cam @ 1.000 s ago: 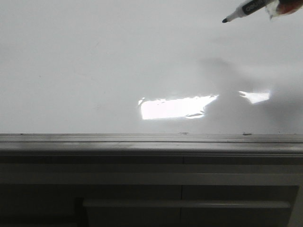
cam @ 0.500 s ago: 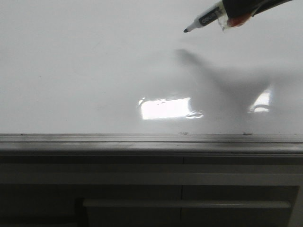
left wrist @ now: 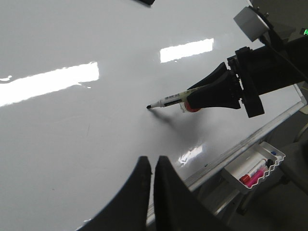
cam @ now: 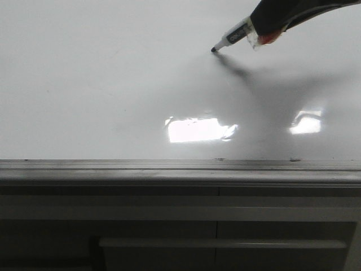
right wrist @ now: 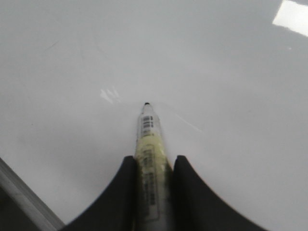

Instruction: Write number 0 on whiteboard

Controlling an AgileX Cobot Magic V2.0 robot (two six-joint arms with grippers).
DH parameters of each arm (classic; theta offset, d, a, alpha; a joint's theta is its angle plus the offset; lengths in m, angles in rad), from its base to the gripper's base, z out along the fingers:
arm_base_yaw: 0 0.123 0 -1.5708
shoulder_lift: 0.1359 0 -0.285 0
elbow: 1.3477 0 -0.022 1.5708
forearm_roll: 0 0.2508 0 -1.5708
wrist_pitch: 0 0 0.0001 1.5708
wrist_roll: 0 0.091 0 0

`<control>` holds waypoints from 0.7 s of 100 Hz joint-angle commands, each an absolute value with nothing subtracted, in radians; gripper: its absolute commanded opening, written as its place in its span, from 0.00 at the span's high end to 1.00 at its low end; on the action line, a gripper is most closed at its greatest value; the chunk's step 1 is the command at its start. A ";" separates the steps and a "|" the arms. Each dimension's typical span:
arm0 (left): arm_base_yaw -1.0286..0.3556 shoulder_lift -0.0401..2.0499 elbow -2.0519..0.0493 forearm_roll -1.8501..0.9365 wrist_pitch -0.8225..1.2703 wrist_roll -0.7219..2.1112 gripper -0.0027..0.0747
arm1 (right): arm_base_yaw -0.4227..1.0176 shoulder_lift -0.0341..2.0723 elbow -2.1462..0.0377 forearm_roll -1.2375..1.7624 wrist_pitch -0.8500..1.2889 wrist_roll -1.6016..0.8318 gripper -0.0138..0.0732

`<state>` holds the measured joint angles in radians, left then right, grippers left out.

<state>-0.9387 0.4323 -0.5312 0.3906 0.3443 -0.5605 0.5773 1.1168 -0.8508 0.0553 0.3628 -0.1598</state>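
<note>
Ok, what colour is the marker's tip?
Black: the marker tip shows best in the left wrist view, at the whiteboard.

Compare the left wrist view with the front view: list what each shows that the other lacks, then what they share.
Only the left wrist view shows the left gripper, its fingers together and holding nothing, and a small tray of coloured markers below the board's edge. Only the front view shows the grey drawer fronts under the edge rail. Both show the right gripper holding the marker, its tip at the whiteboard, with no ink line visible.
</note>
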 commanded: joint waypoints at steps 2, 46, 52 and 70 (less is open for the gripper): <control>-0.936 0.435 -0.559 0.402 0.280 -0.570 0.99 | 0.558 1.103 -0.886 0.040 0.265 -0.158 0.89; -0.936 0.435 -0.559 0.402 0.280 -0.570 0.99 | 0.563 1.133 -0.886 0.040 0.333 -0.158 0.89; -0.936 0.435 -0.559 0.402 0.280 -0.570 0.99 | 0.571 1.133 -0.886 0.040 0.356 -0.158 0.89; -0.936 0.435 -0.559 0.402 0.280 -0.570 0.99 | 0.618 1.133 -0.886 0.040 0.410 -0.158 0.89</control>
